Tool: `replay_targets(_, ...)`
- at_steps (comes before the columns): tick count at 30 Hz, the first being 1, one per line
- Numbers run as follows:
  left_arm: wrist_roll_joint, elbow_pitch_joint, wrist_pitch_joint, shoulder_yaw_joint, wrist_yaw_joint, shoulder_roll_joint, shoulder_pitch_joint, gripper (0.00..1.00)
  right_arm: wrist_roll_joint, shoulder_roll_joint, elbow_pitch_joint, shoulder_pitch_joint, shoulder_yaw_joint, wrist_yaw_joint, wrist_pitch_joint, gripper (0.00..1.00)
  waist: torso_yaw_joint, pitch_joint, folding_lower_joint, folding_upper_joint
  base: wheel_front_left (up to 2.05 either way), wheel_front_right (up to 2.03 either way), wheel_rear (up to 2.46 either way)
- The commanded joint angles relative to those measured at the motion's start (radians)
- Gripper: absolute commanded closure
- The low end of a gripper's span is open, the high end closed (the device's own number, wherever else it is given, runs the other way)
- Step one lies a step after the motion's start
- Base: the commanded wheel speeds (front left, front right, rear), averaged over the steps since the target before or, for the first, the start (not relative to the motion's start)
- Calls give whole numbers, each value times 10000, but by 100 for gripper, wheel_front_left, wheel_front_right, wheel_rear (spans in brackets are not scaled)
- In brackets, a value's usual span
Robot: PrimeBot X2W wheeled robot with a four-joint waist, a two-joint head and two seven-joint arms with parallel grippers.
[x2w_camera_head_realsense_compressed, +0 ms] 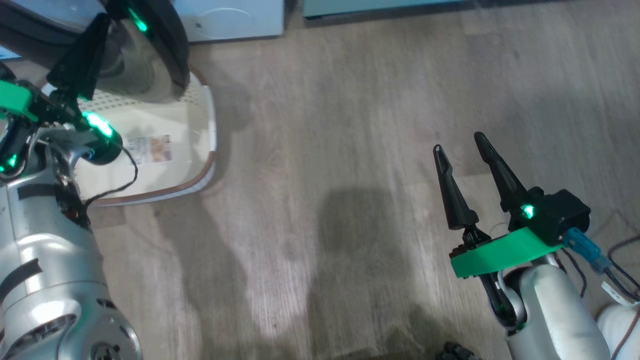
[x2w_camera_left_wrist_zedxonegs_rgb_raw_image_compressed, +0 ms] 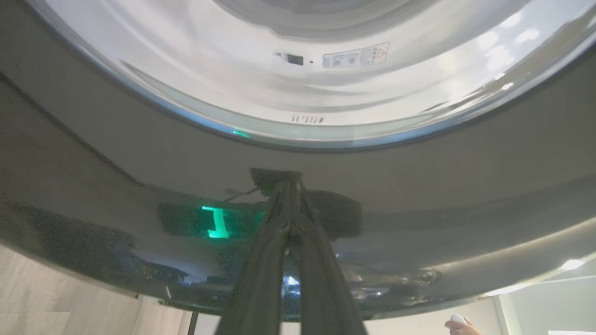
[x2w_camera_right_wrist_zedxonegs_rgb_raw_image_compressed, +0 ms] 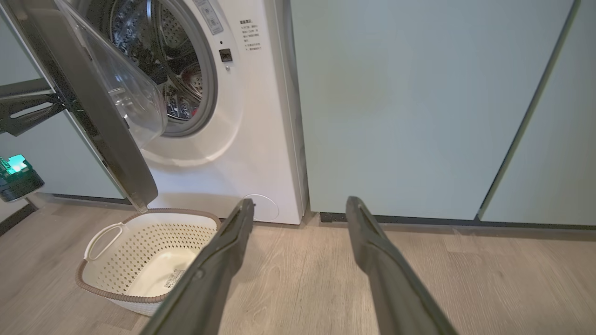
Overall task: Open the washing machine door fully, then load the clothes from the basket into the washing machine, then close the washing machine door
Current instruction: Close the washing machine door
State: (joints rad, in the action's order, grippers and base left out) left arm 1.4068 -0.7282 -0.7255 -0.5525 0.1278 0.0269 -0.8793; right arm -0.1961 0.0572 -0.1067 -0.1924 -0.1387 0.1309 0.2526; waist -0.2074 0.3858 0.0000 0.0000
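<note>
Glossy black rim of the washing machine door point(x2w_camera_left_wrist_zedxonegs_rgb_raw_image_compressed: 419, 195) meets my left pincer point(x2w_camera_left_wrist_zedxonegs_rgb_raw_image_compressed: 287, 180), tips pressed together, the basket point(x2w_camera_right_wrist_zedxonegs_rgb_raw_image_compressed: 149, 212) lies empty, red clothes point(x2w_camera_right_wrist_zedxonegs_rgb_raw_image_compressed: 198, 110) peek from the drum point(x2w_camera_right_wrist_zedxonegs_rgb_raw_image_compressed: 153, 60), so I judge closing needs a steady push, right pincer point(x2w_camera_head_realsense_compressed: 457, 141) spread idle.
</note>
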Motion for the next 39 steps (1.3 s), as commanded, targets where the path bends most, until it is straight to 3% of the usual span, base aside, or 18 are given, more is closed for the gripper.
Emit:
replay_targets(1,-57,197,180,-131,3,318,-197,100,-118,-68,376,50,-268,-2,91,0,-414,288,0,0,0,0,0)
replay_targets(15,-236,-141,2452,-424,26,708,-1755,100,-736,-69,537,70,-375,-2,91,0,-1980,818,0,0,0,0,0)
replay_targets(23,-321,-364,3750,-140,27,558,-2754,100,-968,-69,578,37,-386,-2,91,0,-2455,901,0,0,0,0,0)
replay_targets(31,-216,-599,4012,270,28,473,-2722,100,-954,-70,520,29,-307,-2,91,0,-2341,680,0,0,0,0,0)
replay_targets(39,215,-243,3555,573,28,378,-1195,100,-714,-70,449,64,8,-2,91,0,-1536,-190,0,0,0,0,0)
